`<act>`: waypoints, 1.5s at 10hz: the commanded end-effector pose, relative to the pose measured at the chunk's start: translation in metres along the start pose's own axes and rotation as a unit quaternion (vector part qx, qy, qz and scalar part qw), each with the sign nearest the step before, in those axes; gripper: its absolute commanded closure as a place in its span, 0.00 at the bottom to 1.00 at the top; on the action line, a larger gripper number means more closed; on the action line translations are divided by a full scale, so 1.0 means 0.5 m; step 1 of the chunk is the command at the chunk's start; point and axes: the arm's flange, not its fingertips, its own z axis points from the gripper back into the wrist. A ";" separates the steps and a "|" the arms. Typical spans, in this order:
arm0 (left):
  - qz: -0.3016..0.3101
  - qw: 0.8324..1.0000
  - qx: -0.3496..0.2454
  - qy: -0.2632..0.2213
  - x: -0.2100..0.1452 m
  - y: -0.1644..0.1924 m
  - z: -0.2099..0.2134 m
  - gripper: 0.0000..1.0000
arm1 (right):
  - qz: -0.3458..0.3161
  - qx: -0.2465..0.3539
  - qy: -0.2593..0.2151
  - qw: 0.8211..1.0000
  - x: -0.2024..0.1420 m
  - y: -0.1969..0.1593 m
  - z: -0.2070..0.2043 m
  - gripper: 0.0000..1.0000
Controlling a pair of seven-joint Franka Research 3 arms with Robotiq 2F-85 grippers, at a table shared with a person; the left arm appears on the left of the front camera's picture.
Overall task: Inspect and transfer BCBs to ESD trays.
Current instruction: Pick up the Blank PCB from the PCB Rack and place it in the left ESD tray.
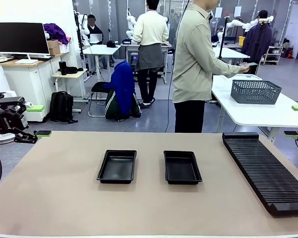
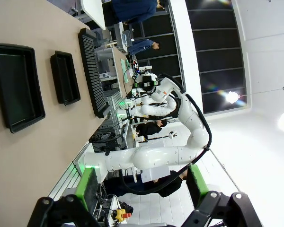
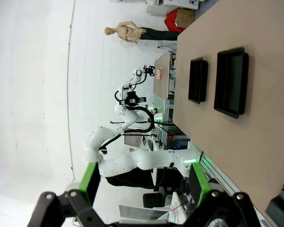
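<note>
Jaws wide; trays (image 1: pixel 117 166) (image 1: pixel 182 167) lengthwise near-to-far

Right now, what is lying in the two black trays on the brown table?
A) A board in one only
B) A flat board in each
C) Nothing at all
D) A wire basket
C: the left tray and the right tray both show bare black floors, with nothing lying in either.
</note>
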 end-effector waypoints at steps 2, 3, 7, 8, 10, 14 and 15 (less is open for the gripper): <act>-0.001 1.000 0.003 -0.002 -0.002 0.000 0.001 0.00 | 0.001 -0.001 0.001 1.000 0.000 0.000 0.000 0.00; -0.001 1.000 0.003 -0.002 -0.002 0.000 0.001 0.00 | 0.001 -0.001 0.001 1.000 0.000 0.000 0.000 0.00; -0.001 1.000 0.003 -0.002 -0.002 0.000 0.001 0.00 | 0.001 -0.001 0.001 1.000 0.000 0.000 0.000 0.00; -0.001 1.000 0.003 -0.002 -0.002 0.000 0.001 0.00 | 0.001 -0.001 0.001 1.000 0.000 0.000 0.000 0.00; -0.001 1.000 0.003 -0.002 -0.002 0.000 0.001 0.00 | 0.001 -0.001 0.001 1.000 0.000 0.000 0.000 0.00; -0.001 1.000 0.003 -0.002 -0.002 0.000 0.001 0.00 | 0.001 -0.001 0.001 1.000 0.000 0.000 0.000 0.00; -0.001 1.000 0.003 -0.002 -0.002 0.000 0.001 0.00 | 0.001 -0.001 0.001 1.000 0.000 0.000 0.000 0.00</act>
